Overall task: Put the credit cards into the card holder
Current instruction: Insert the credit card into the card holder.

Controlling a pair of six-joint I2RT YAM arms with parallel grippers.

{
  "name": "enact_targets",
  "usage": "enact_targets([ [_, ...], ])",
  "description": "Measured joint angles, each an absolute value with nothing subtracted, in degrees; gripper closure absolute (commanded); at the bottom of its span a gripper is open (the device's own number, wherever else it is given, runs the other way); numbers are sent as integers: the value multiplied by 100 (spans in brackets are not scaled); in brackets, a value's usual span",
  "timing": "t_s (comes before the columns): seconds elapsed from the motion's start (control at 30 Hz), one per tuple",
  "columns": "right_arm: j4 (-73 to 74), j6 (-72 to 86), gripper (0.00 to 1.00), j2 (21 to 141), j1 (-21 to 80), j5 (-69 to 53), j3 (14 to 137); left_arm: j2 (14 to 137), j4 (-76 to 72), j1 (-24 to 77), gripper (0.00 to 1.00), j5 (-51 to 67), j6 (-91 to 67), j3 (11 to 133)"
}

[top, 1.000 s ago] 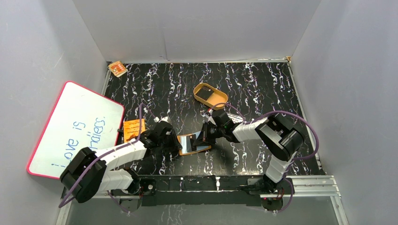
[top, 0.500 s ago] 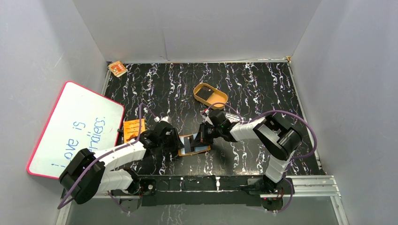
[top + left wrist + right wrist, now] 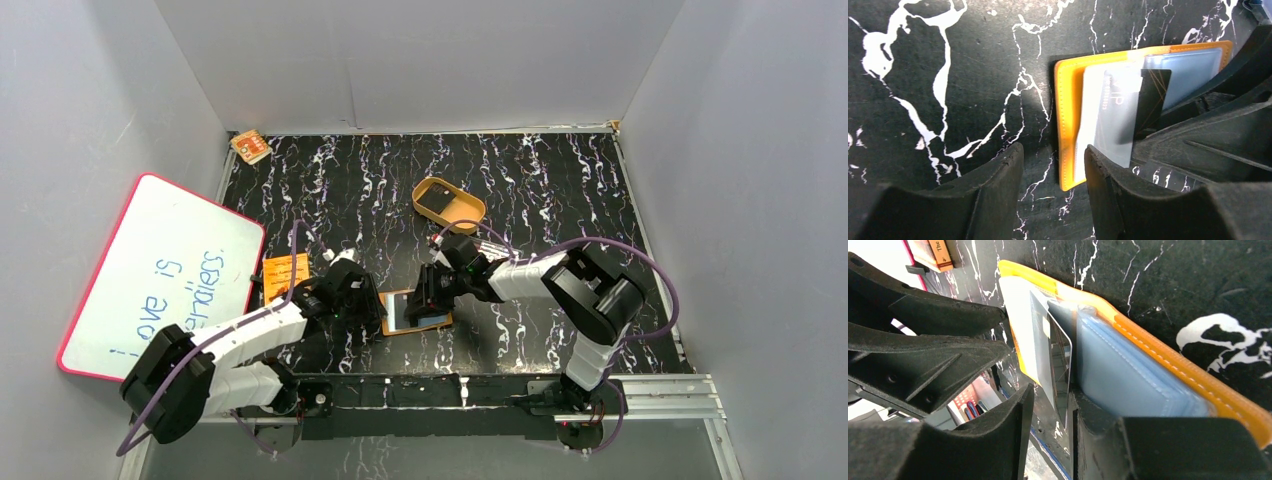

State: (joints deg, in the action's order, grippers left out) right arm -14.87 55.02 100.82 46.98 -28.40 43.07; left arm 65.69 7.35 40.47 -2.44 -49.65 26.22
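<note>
- the card holder [image 3: 412,312] lies open and flat on the black, white-veined table [image 3: 560,180], near the front edge and between the two arms, with its orange rim and light-blue pockets facing up.
- a black card [image 3: 1150,97] sits partly in the holder's pockets and sticks out over the inner face. the pale lettering on its glossy face looks like "vip", and the smaller print beside it is too fine to read.
- the left gripper [image 3: 1053,155] is at the holder's left edge. its jaws are apart, the orange edge shows in the gap between them, and nothing is pinched.
- the right gripper [image 3: 1052,395] is on the holder's other side. its jaws are slightly apart, with the thin card edge standing in the gap, which is wider than the card.
- a second black card [image 3: 437,201] lies inside a tan oval tray [image 3: 478,210] farther back on the table, well apart from the holder.
- a red-edged whiteboard [image 3: 150,290] leans at the left with blue handwriting that starts "love is". the line below cannot be made out.
- an orange booklet [image 3: 285,270] lies just beside the whiteboard. the right wrist view shows only a small part of it.
- a small orange pack [image 3: 250,146] lies at the far left corner, and its print is too small to read.
</note>
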Motion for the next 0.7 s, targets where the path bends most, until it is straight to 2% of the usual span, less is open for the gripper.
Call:
enact_targets([
  [0.57,-537,5035,59,9872,4764,-2388,4609,6716,580,4047,74,-346,-4941,2598],
  [0.7,-163,4829,56,9874,4888,-2152,4827,6960,172,4047,77,-180,-4954,2600],
])
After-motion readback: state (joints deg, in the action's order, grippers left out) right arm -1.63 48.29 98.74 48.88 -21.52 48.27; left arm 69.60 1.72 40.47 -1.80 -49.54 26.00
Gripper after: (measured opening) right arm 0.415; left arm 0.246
